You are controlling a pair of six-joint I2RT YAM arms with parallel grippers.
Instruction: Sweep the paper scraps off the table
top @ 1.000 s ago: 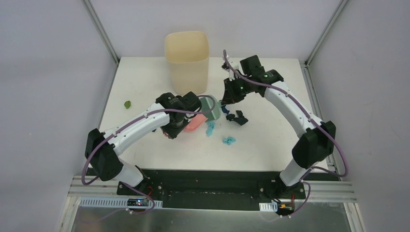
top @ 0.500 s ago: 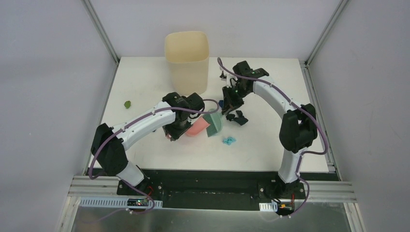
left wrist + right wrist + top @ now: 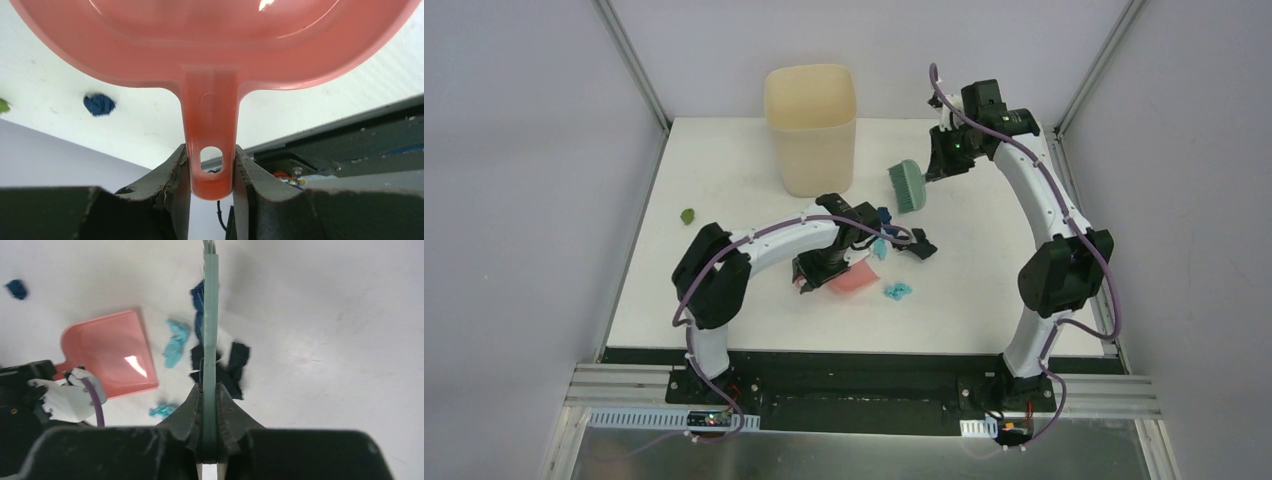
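Gripping the pink dustpan [image 3: 215, 45] by its narrow handle, the left gripper [image 3: 212, 162] was pinched on either side of the stem, and the pan lay on the table [image 3: 994, 290] with its mouth turned toward the middle cluster of paper scraps [image 3: 904, 245]. The right gripper [image 3: 210, 400] was pressed tight on the thin handle of the teal brush [image 3: 907, 186], which appeared lifted off the surface, to the right of the cream bin [image 3: 811, 125] and apart from the scraps. The main risk looked to be a stroke that started too close in: bristles landing between pan and wads would have pushed the black pieces [image 3: 234, 362] away from the pan rather than into it. One light blue wad [image 3: 162, 411] sat off the pan's corner, not ahead of its mouth, so a straight sweep could have slid it past the side toward the near edge. Both tools were held by slim handles, and a hard push might have twisted the brush or pivoted the pan. A green scrap [image 3: 688, 215] far to the left and a navy wad [image 3: 99, 104] behind the pan could easily have been missed.
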